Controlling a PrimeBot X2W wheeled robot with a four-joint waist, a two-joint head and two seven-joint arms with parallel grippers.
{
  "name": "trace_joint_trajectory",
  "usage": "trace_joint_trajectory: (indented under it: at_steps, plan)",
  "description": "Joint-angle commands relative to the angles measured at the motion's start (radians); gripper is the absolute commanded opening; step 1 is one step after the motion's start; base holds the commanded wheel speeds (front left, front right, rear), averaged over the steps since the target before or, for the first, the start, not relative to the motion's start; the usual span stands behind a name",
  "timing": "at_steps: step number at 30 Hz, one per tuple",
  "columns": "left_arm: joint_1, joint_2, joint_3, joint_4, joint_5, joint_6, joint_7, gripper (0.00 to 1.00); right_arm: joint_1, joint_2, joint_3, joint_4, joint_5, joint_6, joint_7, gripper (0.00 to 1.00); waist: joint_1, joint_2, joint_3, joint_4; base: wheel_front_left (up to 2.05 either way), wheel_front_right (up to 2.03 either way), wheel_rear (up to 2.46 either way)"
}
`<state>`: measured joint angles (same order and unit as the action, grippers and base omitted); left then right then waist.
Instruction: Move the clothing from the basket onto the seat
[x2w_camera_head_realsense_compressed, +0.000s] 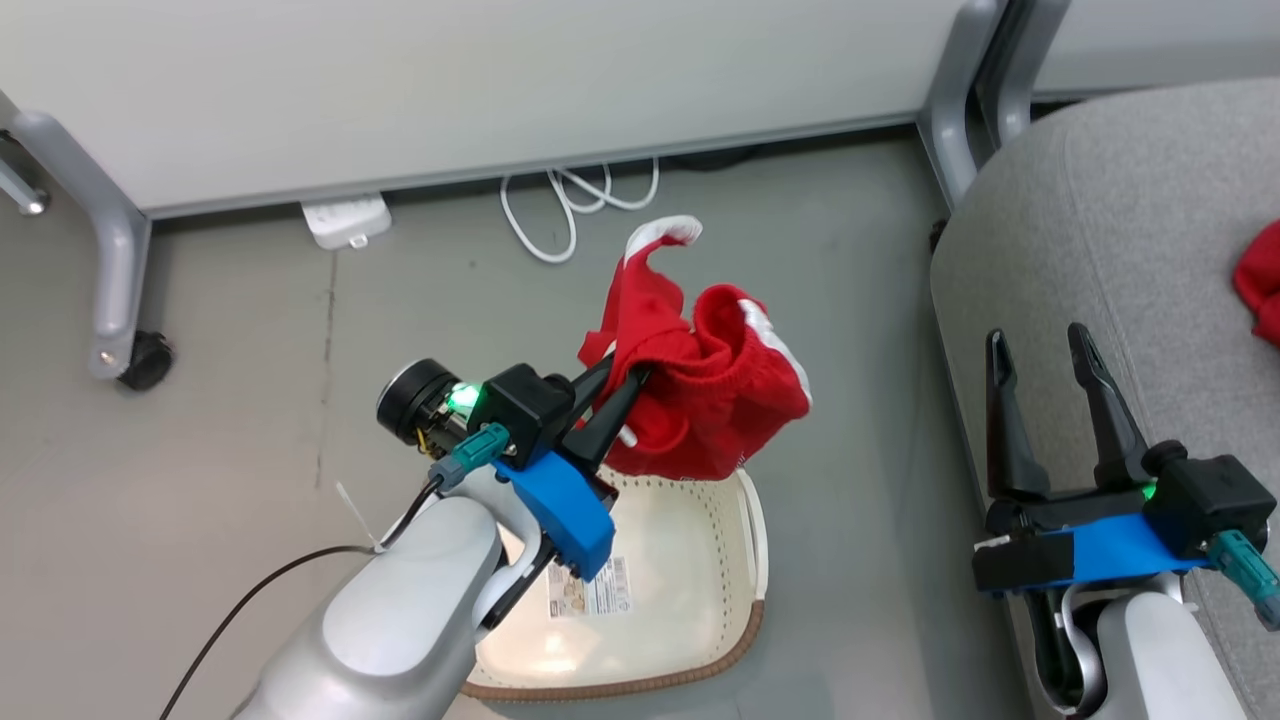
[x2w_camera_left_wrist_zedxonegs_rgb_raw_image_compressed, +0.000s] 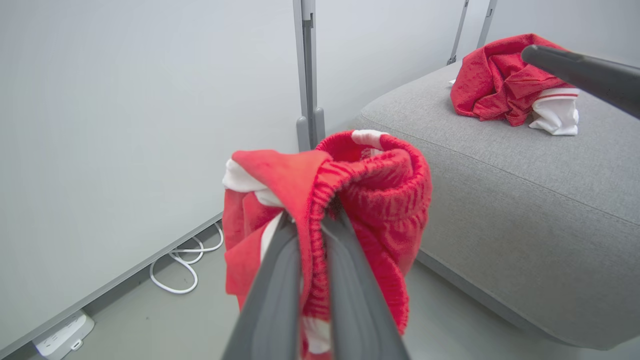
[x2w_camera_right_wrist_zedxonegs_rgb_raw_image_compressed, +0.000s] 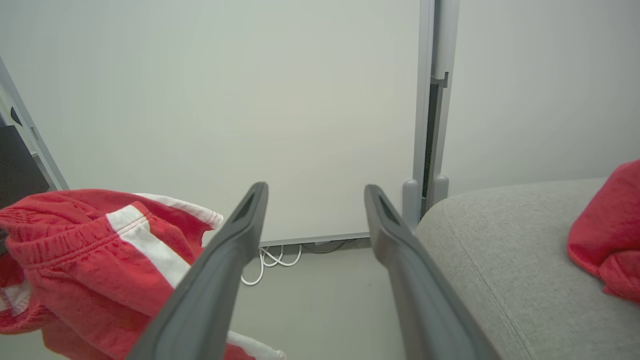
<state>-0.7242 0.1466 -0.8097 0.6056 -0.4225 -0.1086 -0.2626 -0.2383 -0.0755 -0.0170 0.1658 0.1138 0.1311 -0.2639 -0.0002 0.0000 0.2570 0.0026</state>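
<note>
My left gripper (x2w_camera_head_realsense_compressed: 625, 380) is shut on a red garment with white trim (x2w_camera_head_realsense_compressed: 715, 395), which hangs bunched above the far end of the cream basket (x2w_camera_head_realsense_compressed: 745, 620). In the left wrist view the same garment (x2w_camera_left_wrist_zedxonegs_rgb_raw_image_compressed: 380, 200) drapes over my closed fingers (x2w_camera_left_wrist_zedxonegs_rgb_raw_image_compressed: 280, 280). A second red garment (x2w_camera_left_wrist_zedxonegs_rgb_raw_image_compressed: 505, 80) lies crumpled on the grey seat (x2w_camera_left_wrist_zedxonegs_rgb_raw_image_compressed: 525, 200), and its edge (x2w_camera_head_realsense_compressed: 1262, 285) shows at the right of the head view. My right gripper (x2w_camera_head_realsense_compressed: 1045, 350) stands open with nothing between its fingers, over the seat's (x2w_camera_head_realsense_compressed: 1120, 220) left edge. The basket's inside looks bare apart from a barcode sticker.
A white panel wall (x2w_camera_head_realsense_compressed: 450, 90) on grey wheeled legs (x2w_camera_head_realsense_compressed: 110, 260) runs along the back. A white power strip (x2w_camera_head_realsense_compressed: 345, 220) and a coiled white cable (x2w_camera_head_realsense_compressed: 570, 205) lie on the grey floor beneath it. Open floor lies left of the basket.
</note>
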Motion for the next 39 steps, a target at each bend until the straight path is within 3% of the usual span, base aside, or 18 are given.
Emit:
trace_joint_trajectory:
  at_steps: [1, 14, 28, 39]
  plan:
    - [0.004, -0.004, 0.02, -0.022, 0.015, -0.003, -0.003, 0.0, 0.024, 0.003, 0.001, 0.005, 0.003, -0.001, -0.001, 1.0, 0.0002, 0.0, -0.048, 0.018, 0.0, 0.0, 0.0]
    - [-0.043, -0.042, 0.065, -0.099, 0.053, -0.008, -0.003, 0.0, 0.084, 0.013, 0.0, 0.02, 0.009, -0.001, -0.001, 1.0, 0.0002, 0.0, -0.15, 0.03, 0.0, 0.0, 0.0]
    - [-0.05, -0.063, 0.062, -0.09, 0.047, -0.012, -0.003, 0.0, 0.123, 0.021, 0.01, 0.022, 0.018, -0.001, -0.001, 1.0, 0.0002, 0.0, -0.192, 0.034, 0.0, 0.0, 0.0]
    - [-0.034, -0.064, 0.075, -0.081, 0.053, -0.013, -0.003, 0.0, 0.15, -0.016, 0.104, 0.027, 0.036, -0.001, -0.001, 1.0, 0.0002, 0.0, -0.179, 0.04, 0.0, 0.0, 0.0]
